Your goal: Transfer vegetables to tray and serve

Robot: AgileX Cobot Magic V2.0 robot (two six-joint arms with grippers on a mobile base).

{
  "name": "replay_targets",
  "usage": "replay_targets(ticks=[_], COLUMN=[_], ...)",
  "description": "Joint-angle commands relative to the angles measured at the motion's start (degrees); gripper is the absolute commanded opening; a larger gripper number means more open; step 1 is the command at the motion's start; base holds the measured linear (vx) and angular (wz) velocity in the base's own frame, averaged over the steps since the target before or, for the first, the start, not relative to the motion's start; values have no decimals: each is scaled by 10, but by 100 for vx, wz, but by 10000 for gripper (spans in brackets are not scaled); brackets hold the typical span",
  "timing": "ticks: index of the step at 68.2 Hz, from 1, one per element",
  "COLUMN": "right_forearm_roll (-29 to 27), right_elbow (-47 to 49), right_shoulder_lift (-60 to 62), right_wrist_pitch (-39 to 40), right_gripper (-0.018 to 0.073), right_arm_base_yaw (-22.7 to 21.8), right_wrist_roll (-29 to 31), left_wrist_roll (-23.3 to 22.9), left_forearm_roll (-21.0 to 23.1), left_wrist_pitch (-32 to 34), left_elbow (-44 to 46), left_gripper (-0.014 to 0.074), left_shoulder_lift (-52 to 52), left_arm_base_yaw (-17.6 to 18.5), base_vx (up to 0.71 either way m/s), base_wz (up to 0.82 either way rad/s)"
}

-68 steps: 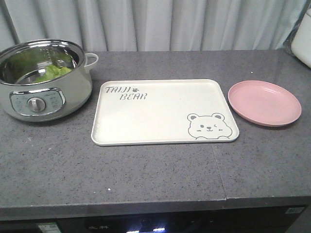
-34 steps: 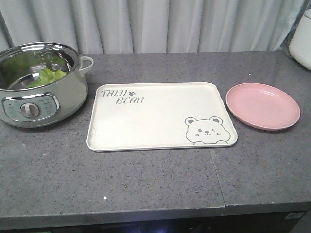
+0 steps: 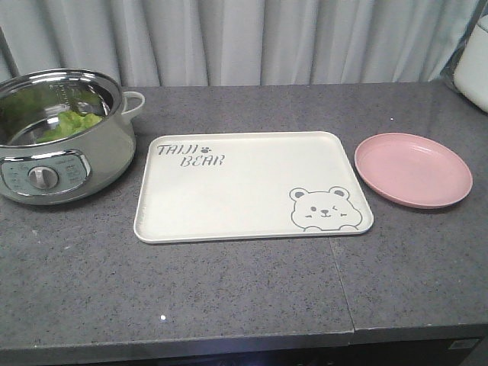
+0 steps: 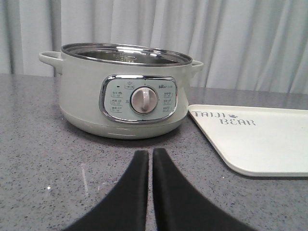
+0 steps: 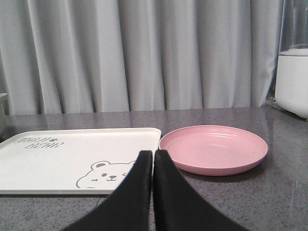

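Front-facing view: looking down on a grey speckled counter (image 3: 229,290). Finding an electric pot (image 3: 65,164) at 9 o'clock, clipped by the left frame edge. Seeing the lettuce leaf (image 3: 72,122) lying inside its steel bowl, low against the near wall. Finding the cream tray (image 3: 244,191) at centre, bare, its left rim just beside the pot but apart from it. Finding a pink plate (image 3: 412,169) at 3 o'clock, close to the tray's right rim without touching. Noting broad open counter from 5 to 7 o'clock, running to the front edge, and a narrower strip at 12 o'clock before the grey curtain (image 3: 267,38). Catching a white appliance (image 3: 474,57) at 2 o'clock, at the frame edge.

Left wrist view: showing the left gripper (image 4: 150,154) at 6 o'clock, black fingers drawn almost together, only a thin slit between them, holding nothing. Facing the pot (image 4: 125,96) at 12 o'clock, dial toward the camera, bare counter lying between. Hiding the leaf behind the pot wall, above and beyond the fingertips. Glimpsing the tray corner (image 4: 260,139) at 3 o'clock.

Right wrist view: showing the right gripper (image 5: 153,154) at 6 o'clock, fingers likewise pressed nearly closed and gripping nothing. Pointing at the narrow gap between tray (image 5: 72,159) at 9 o'clock and plate (image 5: 214,149) at 4 o'clock. Seeing open counter at 5 o'clock and the appliance (image 5: 291,82) at 3 o'clock.
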State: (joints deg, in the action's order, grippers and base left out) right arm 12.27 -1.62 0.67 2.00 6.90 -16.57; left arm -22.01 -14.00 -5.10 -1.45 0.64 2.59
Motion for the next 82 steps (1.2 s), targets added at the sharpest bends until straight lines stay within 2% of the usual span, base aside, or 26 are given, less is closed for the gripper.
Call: replay_targets(ticks=[1, 82], right_forearm_roll=[5, 5], right_elbow=[-8, -8], right_shoulder_lift=[3, 3], right_wrist_pitch=[45, 45], right_gripper=[-3, -3], right_arm_base_yaw=[-4, -4], right_wrist_roll=[0, 0], left_wrist_roll=[-6, -6], left_forearm_roll=[3, 3], left_wrist_pitch=[40, 40], left_elbow=[-13, -13], left_gripper=[-6, -6], left_shoulder_lift=[9, 9], left_arm_base_yaw=[0, 0], base_vx=[1, 1], base_wz=[0, 1])
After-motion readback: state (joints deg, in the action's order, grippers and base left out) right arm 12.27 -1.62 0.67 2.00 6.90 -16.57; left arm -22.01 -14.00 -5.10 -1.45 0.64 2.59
